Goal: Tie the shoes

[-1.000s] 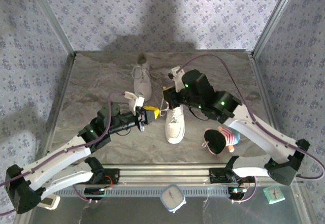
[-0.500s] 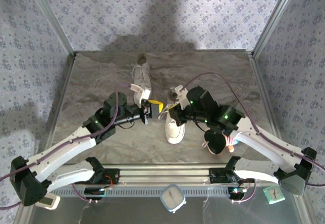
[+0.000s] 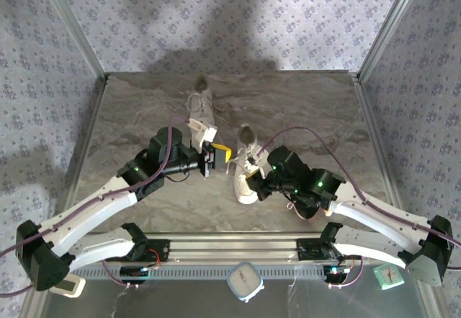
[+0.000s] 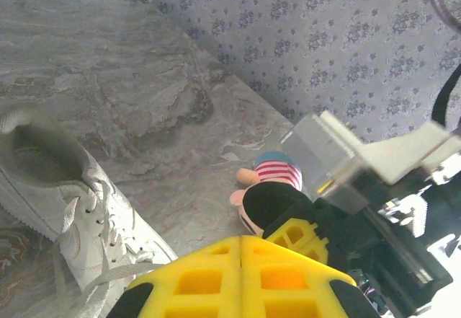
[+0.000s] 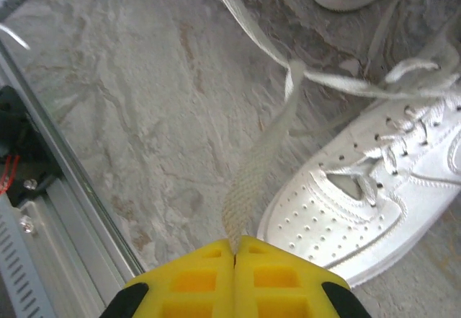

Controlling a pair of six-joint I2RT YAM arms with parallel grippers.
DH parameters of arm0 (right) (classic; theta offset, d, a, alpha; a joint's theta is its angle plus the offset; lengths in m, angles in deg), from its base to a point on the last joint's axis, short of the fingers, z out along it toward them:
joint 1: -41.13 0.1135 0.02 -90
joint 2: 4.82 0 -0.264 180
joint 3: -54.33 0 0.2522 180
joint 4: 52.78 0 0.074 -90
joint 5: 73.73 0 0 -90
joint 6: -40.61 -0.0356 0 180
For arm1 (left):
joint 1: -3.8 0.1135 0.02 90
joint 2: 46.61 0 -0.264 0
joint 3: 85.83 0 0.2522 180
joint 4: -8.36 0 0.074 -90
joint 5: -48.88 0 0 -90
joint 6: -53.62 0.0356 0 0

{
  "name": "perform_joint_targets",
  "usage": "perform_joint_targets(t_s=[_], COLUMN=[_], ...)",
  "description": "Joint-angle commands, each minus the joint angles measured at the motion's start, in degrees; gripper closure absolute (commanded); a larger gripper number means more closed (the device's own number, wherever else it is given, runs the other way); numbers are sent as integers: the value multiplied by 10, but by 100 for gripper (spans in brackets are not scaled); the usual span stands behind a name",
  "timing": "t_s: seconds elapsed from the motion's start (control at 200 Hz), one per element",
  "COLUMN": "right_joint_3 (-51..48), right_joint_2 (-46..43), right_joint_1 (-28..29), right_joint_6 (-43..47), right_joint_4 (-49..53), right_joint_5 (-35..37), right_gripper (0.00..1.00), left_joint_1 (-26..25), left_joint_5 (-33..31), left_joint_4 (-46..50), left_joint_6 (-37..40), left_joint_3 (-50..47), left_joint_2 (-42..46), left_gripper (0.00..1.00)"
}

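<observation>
Two white shoes lie on the marbled table. The nearer shoe (image 3: 248, 161) points its toe at me, and the other shoe (image 3: 202, 112) lies farther back on the left. My right gripper (image 5: 235, 240) is shut on a flat white lace (image 5: 252, 177), above the front part of the nearer shoe. That lace rises to a crossing (image 5: 292, 69) where a second strand (image 5: 241, 11) runs off up and left. My left gripper (image 4: 241, 237) is shut beside the shoe (image 4: 65, 195). A lace strand (image 4: 119, 273) runs in under its left pad.
A black-and-pink plush toy (image 4: 277, 188) lies right of the shoes, close under my right arm. The metal rail of the near table edge (image 5: 65, 188) sits nearer me than my right gripper. Patterned walls (image 3: 216, 15) close the table in.
My right gripper has swung from over the nearer shoe's heel down to above its front part, drawing the lace toward the near edge. My left gripper has shifted slightly right and farther back.
</observation>
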Motion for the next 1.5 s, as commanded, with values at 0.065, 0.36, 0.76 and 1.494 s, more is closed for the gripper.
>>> perform_joint_targets(t_s=[0.065, 0.36, 0.76, 1.494], right_joint_3=[-22, -34, -98, 15], right_joint_2=[-4, -46, -38, 203], right_joint_1=[13, 20, -132, -169], right_joint_6=[8, 102, 133, 162], right_joint_4=[-20, -147, -370, -468], right_joint_5=[54, 174, -185, -394], right_gripper=[64, 0, 13, 21], left_joint_1=[5, 5, 5, 4], left_joint_5=[27, 40, 83, 145], left_joint_4=[9, 22, 21, 25], left_joint_6=[18, 25, 42, 60], left_joint_3=[32, 46, 46, 63], left_joint_2=[-6, -10, -12, -27], left_gripper=[100, 100, 100, 100])
